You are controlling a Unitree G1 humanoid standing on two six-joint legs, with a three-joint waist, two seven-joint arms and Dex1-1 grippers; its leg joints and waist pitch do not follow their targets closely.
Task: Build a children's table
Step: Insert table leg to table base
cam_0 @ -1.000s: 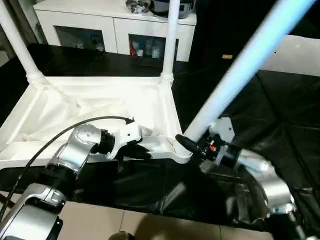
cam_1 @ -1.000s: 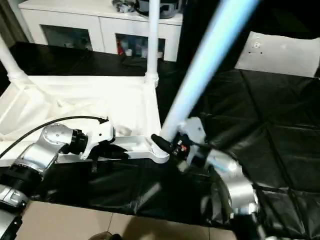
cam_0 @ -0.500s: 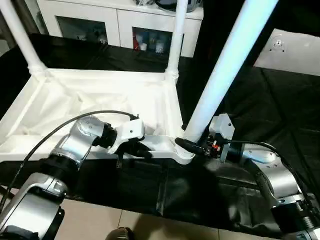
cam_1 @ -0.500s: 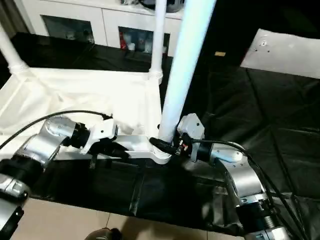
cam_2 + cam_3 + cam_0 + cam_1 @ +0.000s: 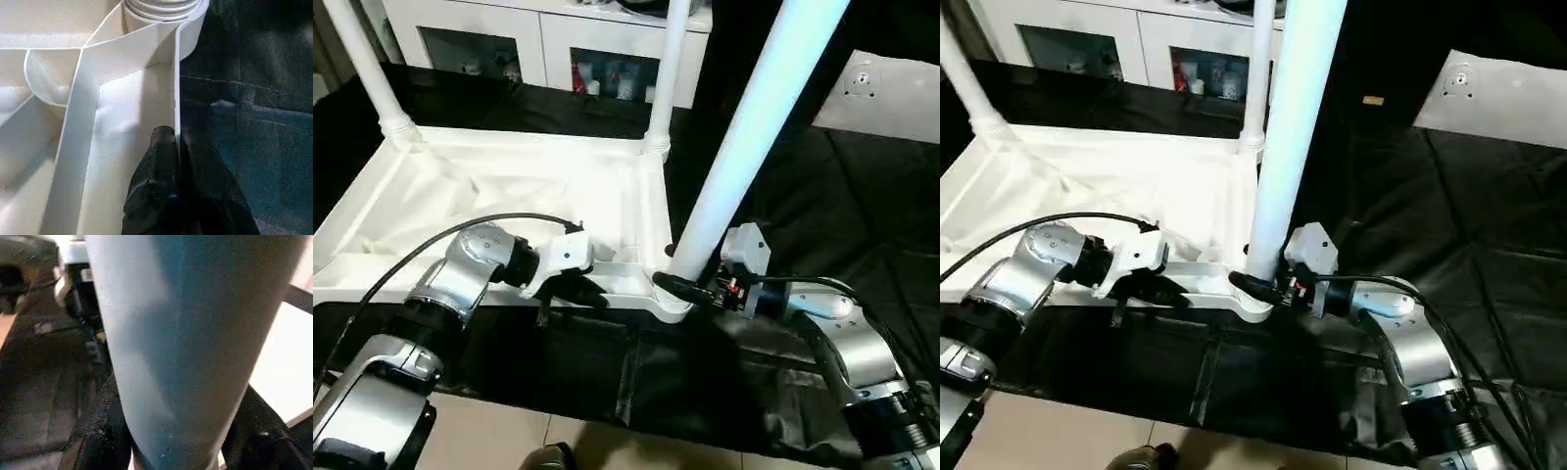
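Left eye view: third leg going into the near right socket

Nearest, the left tool (image 5: pixel 592 291) pinches the near rim of the upturned children's table (image 5: pixel 509 211), which lies on black sheeting over a work table; the right tool (image 5: pixel 685 287) clasps the base of a leg (image 5: pixel 754 127) at the near right corner socket (image 5: pixel 668 299). That leg's long axis rises, leaning right and away, so pushing now could jam it crooked. Farther off, two seated legs (image 5: pixel 668 69) stand upright.
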